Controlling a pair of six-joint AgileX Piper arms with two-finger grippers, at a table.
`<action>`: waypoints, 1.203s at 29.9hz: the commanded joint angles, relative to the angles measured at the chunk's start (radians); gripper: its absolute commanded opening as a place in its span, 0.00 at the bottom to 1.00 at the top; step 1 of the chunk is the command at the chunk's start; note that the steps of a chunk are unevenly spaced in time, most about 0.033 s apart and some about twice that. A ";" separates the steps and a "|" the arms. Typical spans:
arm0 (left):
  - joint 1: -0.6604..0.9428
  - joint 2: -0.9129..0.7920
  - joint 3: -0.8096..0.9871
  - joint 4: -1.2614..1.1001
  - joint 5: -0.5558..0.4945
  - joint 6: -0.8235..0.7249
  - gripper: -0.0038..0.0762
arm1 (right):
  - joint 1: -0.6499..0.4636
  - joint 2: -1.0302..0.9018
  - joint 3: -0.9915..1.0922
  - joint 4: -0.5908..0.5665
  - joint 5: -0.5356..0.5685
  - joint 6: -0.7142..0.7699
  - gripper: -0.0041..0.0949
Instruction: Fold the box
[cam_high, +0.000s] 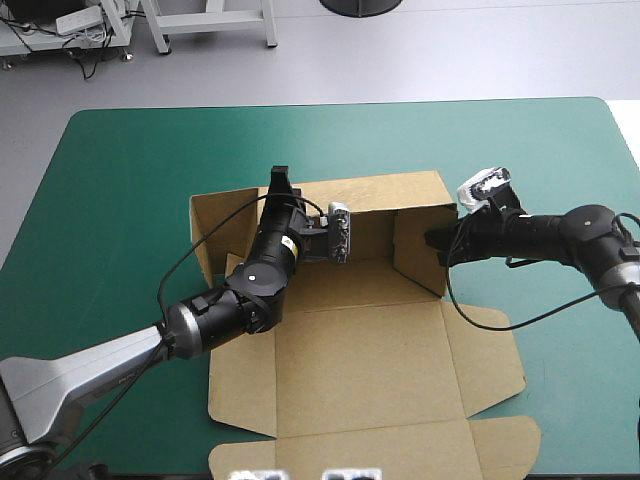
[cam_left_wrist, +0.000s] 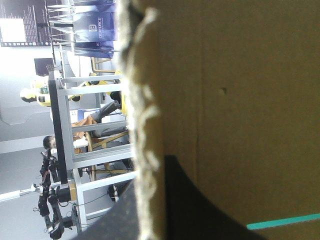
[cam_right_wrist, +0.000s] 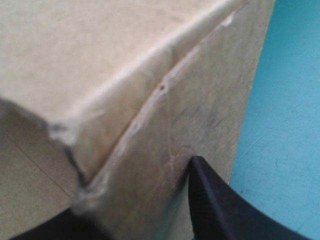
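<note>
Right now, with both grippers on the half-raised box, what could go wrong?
1. The right gripper is closing on the box only at the right wall's corner, where the board looks creased; it might slip out or tear.
2. The left gripper holds the back wall's left end, yet the left wall beside it looks untucked and could drop flat.

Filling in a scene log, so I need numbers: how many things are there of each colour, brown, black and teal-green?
Brown: 1, the box
Black: 2, the left end effector and the right end effector
Teal-green: 1, the table cover
Total: 4
</note>
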 joint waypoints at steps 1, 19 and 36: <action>-0.013 -0.032 -0.022 0.017 -0.084 -0.019 0.04 | 0.010 -0.015 -0.025 0.098 -0.026 0.009 0.22; -0.013 -0.032 -0.022 0.112 -0.086 -0.019 0.36 | 0.011 -0.015 -0.025 0.094 -0.002 0.014 0.04; -0.224 -0.072 -0.052 0.421 -0.172 -0.538 0.53 | 0.011 -0.015 -0.025 0.081 0.002 0.060 0.04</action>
